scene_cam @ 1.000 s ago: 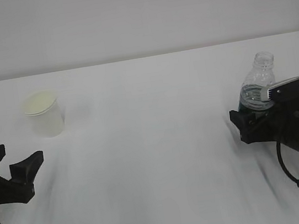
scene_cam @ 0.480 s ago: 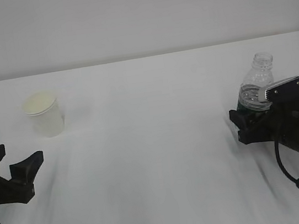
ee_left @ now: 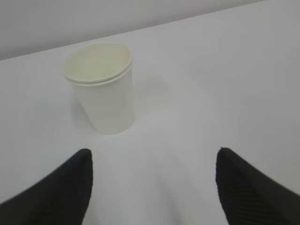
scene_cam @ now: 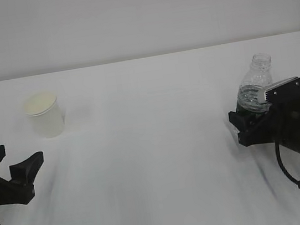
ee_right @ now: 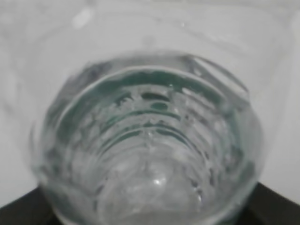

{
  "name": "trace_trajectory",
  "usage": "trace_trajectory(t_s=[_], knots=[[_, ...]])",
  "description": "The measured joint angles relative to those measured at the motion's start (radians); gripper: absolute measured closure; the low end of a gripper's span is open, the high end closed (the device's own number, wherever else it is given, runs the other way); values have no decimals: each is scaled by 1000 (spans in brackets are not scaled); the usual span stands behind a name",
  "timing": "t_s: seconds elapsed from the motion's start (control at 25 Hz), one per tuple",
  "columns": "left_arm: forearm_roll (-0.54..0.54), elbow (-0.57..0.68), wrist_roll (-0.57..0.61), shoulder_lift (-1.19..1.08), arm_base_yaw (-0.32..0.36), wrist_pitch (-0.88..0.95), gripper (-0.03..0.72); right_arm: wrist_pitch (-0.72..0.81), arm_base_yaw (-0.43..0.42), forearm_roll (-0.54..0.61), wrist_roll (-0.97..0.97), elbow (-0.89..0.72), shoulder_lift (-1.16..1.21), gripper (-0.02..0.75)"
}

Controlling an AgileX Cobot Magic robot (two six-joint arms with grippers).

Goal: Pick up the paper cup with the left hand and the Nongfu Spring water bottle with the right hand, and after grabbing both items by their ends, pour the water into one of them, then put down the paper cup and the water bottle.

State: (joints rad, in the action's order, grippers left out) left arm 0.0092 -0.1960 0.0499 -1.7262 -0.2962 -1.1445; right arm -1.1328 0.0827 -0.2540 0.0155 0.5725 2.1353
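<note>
White paper forms the paper cup [scene_cam: 44, 114], which is seen upright on the table [scene_cam: 154, 145] at about ten o'clock in the exterior view, untouched. The left hand [scene_cam: 13, 165] is placed low at roughly eight o'clock, short of the cup and apart from it; its jaws are spread wide with nothing between them, and in the left wrist view the cup [ee_left: 101, 86] is framed ahead of the two fingertips [ee_left: 70, 187], slightly left of centre. No grasp on the cup is recorded.

At about three o'clock the Nongfu Spring water bottle [scene_cam: 257, 86] is seen upright, uncapped, with the right hand [scene_cam: 252, 123] set around its lower half. The jaws are placed on either side of the body, but a firm clamp cannot be told from these views. The bottle is judged not yet lifted. Remaining: both lifts, the pour, both set-downs.

Hidden or unclear: the bottle's base and label band are covered by the gripper in the exterior view. The right wrist view is filled by the blurred bottle [ee_right: 150, 140], so finger contact is not resolved. The level of the water [ee_right: 154, 187] is not readable. The left arm is cut off by the frame edge.
</note>
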Motion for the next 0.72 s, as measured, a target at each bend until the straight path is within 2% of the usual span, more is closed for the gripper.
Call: trace_trajectory(t_s=[0.24, 0.72], knots=[[-2, 0, 0, 0, 0, 0, 99, 101, 0, -29, 2, 0, -66, 259], [-9, -37, 4, -6, 0, 0, 99, 113, 0, -69, 2, -16, -141, 259]])
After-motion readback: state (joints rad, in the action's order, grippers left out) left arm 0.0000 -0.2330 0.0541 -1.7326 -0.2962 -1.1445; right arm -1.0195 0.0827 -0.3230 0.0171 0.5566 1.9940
